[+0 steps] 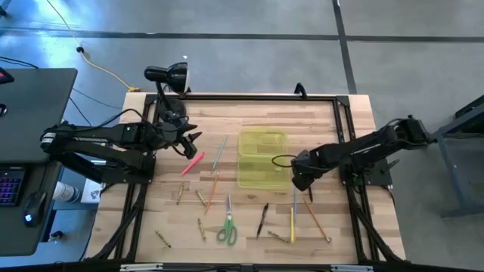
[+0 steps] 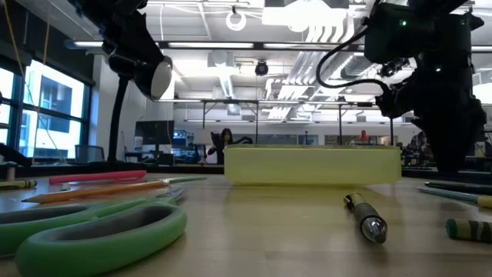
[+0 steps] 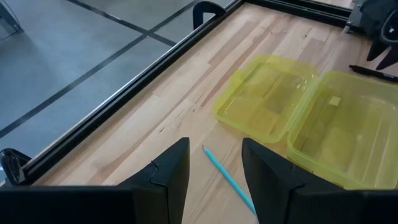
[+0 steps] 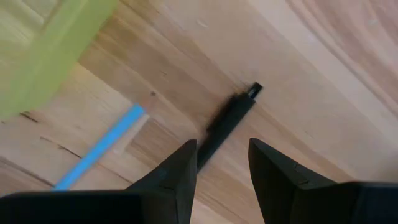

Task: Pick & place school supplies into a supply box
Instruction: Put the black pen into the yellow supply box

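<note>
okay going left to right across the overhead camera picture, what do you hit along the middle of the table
Left pincer → red-pink marker → teal pencil → supply box, lid open → right pincer.

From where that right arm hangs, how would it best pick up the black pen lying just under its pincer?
Probably around the middle of the black pen, coming straight down from above. It lies flat on the bare table, long and thin, so one finger should land on each long side, across its width. The right pincer is open and already lined up over the pen's near end; the blue pencil lies clear of it.
</note>
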You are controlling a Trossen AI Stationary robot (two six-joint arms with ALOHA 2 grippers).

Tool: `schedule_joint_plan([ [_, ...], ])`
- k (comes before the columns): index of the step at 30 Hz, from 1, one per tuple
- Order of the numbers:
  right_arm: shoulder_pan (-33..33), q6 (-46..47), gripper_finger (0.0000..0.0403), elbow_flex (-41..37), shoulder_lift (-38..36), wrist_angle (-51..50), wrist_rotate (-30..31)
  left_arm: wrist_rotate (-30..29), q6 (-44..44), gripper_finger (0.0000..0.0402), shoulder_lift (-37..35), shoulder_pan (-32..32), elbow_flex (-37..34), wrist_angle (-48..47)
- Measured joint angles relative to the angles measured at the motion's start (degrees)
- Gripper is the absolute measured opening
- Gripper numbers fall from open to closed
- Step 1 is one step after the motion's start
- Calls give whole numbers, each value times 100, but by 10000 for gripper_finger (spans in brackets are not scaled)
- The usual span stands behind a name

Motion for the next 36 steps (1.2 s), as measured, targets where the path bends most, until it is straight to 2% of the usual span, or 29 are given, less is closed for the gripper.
schedule_joint_plan([
  [11,87,22,124,4,630,261,-385,20,0,179,0,0,0,-58],
  [18,271,48,122,24,808,257,-61,18,0,179,0,0,0,-63],
  [22,304,-122,95,17,833,291,-36,17,-1,179,-1,0,-2,-61],
  [28,326,-516,11,7,822,249,17,15,0,179,-2,0,-2,-58],
  [33,326,-864,22,146,653,-82,71,15,-2,179,-2,0,-2,-48],
  [36,326,-890,8,361,340,-352,394,13,0,179,-2,0,-2,-46],
])
